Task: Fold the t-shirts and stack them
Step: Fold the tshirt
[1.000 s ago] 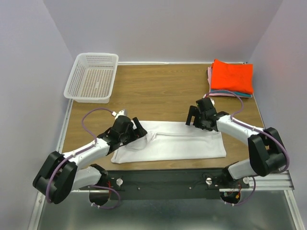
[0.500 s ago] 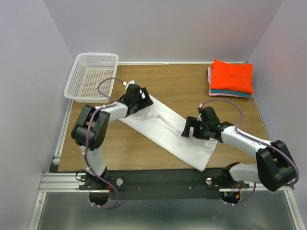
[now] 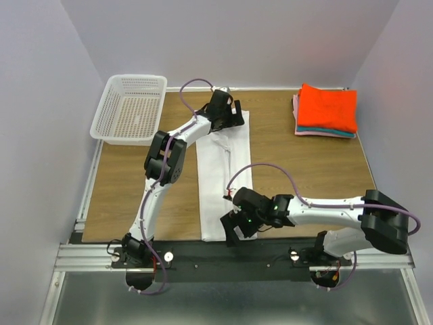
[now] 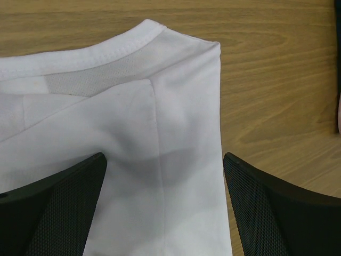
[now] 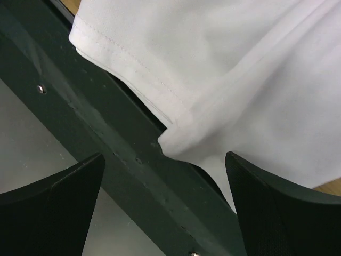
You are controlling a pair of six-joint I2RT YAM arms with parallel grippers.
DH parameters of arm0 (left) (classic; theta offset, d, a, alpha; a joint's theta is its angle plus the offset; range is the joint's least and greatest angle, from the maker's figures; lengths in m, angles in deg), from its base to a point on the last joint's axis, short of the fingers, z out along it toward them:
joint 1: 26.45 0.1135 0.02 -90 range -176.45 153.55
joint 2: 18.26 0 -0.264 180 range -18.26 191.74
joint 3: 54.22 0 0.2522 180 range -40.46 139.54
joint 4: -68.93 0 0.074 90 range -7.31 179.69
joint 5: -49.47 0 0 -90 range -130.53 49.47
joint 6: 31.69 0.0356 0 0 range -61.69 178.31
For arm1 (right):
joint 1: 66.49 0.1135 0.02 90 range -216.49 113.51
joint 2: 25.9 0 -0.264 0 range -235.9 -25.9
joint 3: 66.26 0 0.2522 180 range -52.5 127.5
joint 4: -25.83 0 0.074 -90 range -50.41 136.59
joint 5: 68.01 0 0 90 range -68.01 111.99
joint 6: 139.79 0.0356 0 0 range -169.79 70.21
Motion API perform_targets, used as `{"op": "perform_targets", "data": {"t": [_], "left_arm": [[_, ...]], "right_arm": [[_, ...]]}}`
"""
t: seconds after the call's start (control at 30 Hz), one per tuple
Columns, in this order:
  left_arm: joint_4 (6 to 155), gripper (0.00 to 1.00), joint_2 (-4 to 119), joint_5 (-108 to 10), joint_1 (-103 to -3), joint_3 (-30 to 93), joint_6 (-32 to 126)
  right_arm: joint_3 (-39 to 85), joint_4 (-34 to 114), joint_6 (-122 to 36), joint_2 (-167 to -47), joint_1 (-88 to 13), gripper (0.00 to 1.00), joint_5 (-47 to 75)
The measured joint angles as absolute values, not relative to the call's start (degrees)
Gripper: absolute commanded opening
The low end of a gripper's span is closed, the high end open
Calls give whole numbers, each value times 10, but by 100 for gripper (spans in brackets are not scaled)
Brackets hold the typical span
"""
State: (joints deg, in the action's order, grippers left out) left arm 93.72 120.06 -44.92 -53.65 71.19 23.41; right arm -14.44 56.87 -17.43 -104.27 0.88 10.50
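Both grippers are sitting in new spots. Half a second ago the left gripper (image 3: 226,114) was beside the basket and the right gripper (image 3: 237,227) was out at mid-right, with the white t-shirt (image 3: 223,169) lying slantwise between them. The shirt is now running straight from far to near as a long narrow strip.

In the left wrist view the left jaws are standing spread, one over the cloth and one at its right edge, and nothing is being pinched. The collar (image 4: 96,50) is lying flat on the wood just beyond them. The right jaws are likewise standing apart over the hem. There the cloth is bunching into a small ridge and its corner is hanging over the dark rail (image 5: 106,138) at the near edge.

Judging by this, the arms are releasing after squaring the strip, probably so that its long axis is lining up for a near-to-far fold. The overhanging hem is looking like the weak point, since a fold begun there may be dragging unevenly.

Further out, the table (image 3: 304,169) is carrying the finished stack at far right, well apart from the strip: the orange-red shirt (image 3: 328,107) on top, with the teal shirt (image 3: 338,133) and the pink shirt (image 3: 298,108) showing beneath. The white mesh basket (image 3: 125,139) is standing at far left.
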Motion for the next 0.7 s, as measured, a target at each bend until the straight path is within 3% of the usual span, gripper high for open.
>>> {"op": "perform_targets", "data": {"t": [0.37,0.53,0.7], "left_arm": [[980,99,1306,-500,-534,894,245],[955,99,1334,-530,-528,934,231],[948,98,1337,-546,-518,957,219]], "right_arm": [[-102,632,-165,-963,-10,100,214],[-83,645,-155,-957,-133,100,271],[-54,654,-154,-975,-188,100,296]]}}
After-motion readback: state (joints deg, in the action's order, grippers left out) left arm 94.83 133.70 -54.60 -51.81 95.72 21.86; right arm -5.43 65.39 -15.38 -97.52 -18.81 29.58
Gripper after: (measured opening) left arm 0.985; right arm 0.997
